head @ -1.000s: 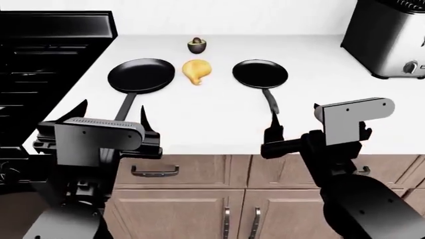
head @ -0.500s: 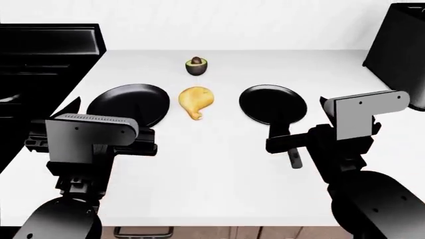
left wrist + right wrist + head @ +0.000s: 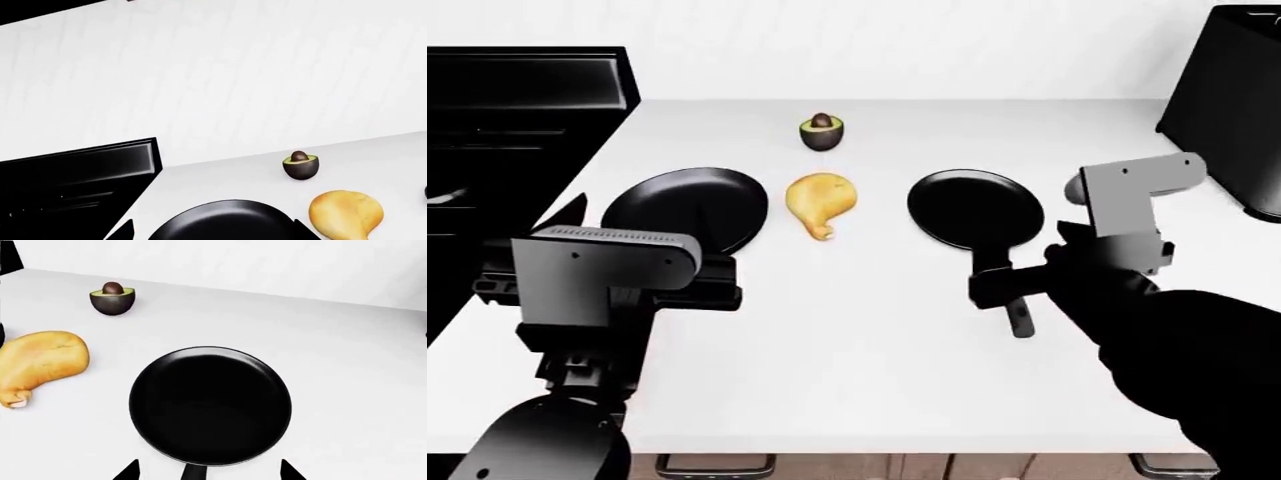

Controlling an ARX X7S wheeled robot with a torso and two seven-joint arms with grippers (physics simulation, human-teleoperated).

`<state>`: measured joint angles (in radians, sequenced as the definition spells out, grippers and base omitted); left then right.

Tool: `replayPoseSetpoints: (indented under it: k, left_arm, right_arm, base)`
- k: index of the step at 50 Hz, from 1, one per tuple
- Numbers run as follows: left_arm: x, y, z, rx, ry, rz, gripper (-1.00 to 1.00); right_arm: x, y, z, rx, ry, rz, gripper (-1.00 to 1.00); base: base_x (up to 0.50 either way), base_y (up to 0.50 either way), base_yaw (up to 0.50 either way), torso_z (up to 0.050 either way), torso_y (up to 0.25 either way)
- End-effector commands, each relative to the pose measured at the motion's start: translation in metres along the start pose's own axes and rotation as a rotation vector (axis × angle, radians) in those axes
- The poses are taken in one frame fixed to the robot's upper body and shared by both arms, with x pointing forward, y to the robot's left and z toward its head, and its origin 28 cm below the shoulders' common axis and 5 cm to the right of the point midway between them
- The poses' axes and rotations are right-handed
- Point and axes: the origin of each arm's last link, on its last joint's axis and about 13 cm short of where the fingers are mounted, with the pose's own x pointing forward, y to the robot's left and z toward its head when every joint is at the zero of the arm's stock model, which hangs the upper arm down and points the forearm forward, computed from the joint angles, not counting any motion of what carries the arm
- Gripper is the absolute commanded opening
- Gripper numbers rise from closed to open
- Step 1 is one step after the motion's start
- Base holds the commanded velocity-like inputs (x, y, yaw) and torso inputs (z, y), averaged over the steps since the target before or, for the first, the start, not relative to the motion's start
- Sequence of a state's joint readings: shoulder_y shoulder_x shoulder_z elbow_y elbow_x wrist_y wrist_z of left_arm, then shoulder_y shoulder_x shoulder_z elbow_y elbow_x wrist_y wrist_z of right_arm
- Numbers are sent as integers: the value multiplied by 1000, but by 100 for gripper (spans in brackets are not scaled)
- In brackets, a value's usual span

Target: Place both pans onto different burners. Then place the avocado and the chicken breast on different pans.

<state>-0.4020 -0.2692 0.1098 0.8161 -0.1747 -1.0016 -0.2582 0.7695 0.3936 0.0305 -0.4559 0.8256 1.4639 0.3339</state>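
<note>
Two black pans sit on the white counter (image 3: 854, 340), not on the burners. Left pan (image 3: 687, 208) lies near the counter's left edge, beside the black range (image 3: 507, 110); its handle is hidden behind my left arm. Right pan (image 3: 976, 208) is right of center, handle pointing toward me.

Between the pans lies the yellow chicken breast (image 3: 819, 201), narrow tip toward me, close to the left pan but apart from it. Avocado half (image 3: 822, 131) sits just beyond the chicken, pit up, touching nothing.

My left gripper (image 3: 210, 231) hovers w/ jaws apart just short of the left pan, holding nothing. My right gripper (image 3: 208, 471) is spread wide over the right pan's handle (image 3: 1014, 305), fingers either side, not clamped. A dark appliance (image 3: 1234, 100) stands at far right.
</note>
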Motion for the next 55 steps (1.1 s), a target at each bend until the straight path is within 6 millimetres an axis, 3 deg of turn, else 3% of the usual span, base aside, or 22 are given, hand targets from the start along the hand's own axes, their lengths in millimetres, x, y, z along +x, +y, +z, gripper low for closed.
replayPoseSetpoints:
  k: [1,9,32,33,45,55]
  left_arm:
    - [0,-1,-1,-1,1,-1,100]
    - [1,-3,0,2,1,-6,100]
    - [0,-5,1,14,-6,-13,100]
    - [0,-5,1,15,-6,-14,100]
    - [-1,-5,2,13,-7,-14,100]
    - [-2,-4,1,9,-9,-14,100]
  right_arm:
    - [13,-8,-2,38,163,65,100]
    - [32,-9,-7,67,231,87,100]
    - [47,-8,-28,91,333,113,100]
    - [47,-8,-28,92,335,112,-100]
    - [35,-7,-19,78,293,109,-100]
    - [16,-5,1,55,190,92,-100]
  base:
    - [0,0,0,0,0]
    - [0,0,0,0,0]
    - [0,0,0,0,0]
    - [0,0,0,0,0]
    - [0,0,0,-1,0]
    - [-1,0,0,0,0]
